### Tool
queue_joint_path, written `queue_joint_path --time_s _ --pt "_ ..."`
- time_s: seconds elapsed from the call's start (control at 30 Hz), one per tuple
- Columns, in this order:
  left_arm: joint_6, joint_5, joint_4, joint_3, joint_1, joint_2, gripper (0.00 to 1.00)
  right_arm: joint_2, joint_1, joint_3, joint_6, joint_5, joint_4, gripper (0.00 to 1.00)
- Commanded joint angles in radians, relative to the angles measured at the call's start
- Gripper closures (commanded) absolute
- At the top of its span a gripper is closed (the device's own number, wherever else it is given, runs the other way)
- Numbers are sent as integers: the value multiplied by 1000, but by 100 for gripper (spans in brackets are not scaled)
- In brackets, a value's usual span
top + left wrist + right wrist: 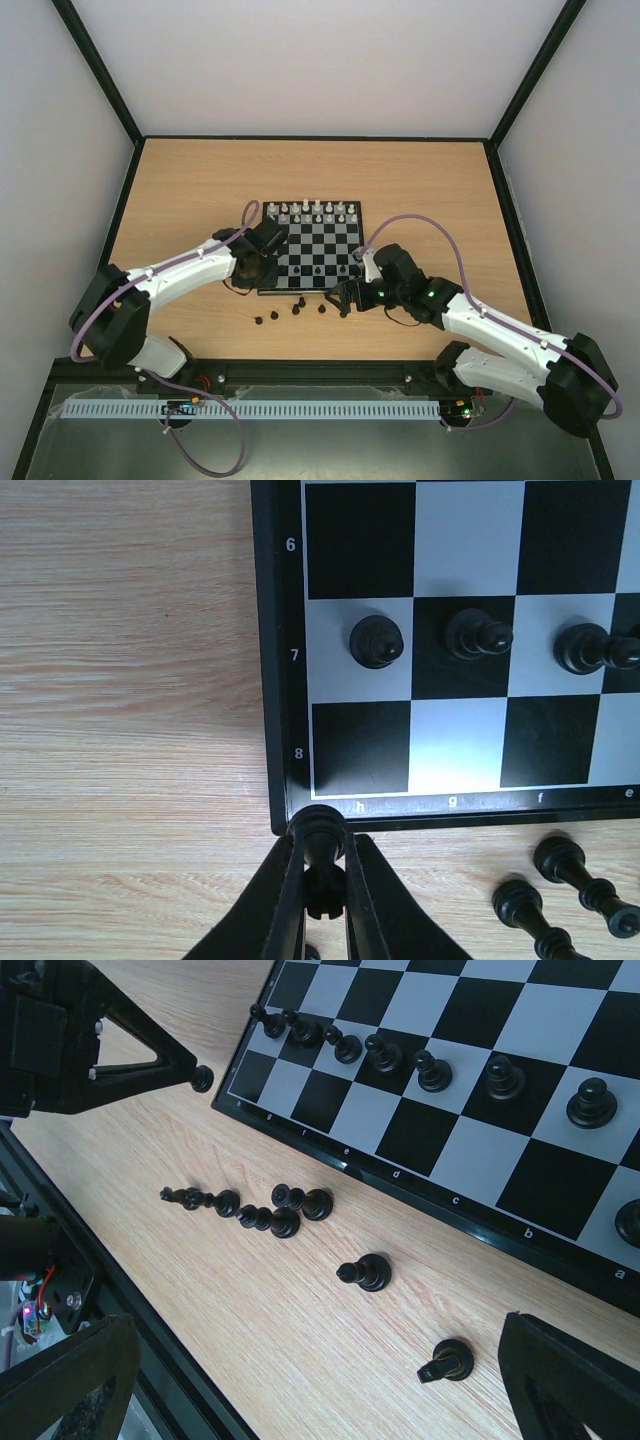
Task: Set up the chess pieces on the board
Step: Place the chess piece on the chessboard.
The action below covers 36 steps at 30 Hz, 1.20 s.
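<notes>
Left wrist: L tool (322, 835) pinches black piece (322, 885), base hidden, maybe pawn; R tool (315, 1380) spread wide.

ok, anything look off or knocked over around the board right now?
Nothing looks damaged. Several black pieces lie on the table just off the near edge of the board, standing upright. The left gripper is shut on another black piece at the board's corner.

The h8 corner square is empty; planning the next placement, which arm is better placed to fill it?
Left: the left gripper is shut on a black piece at the board corner beside h8; the right gripper hangs open, empty, above loose pieces.
</notes>
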Motion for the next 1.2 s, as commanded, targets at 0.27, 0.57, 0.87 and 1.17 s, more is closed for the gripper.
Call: queue_joint_path --time_s 0.27,0.57,0.87,1.17 --pt "39 1 56 30 16 72 96 12 10 -12 5 -1 4 1" --pt "47 8 73 39 19 96 96 13 11 -11 6 0 4 1" --pt "48 15 85 36 19 111 95 15 13 -11 5 -1 5 1" --pt "49 30 97 41 18 126 91 16 16 -11 6 0 5 1"
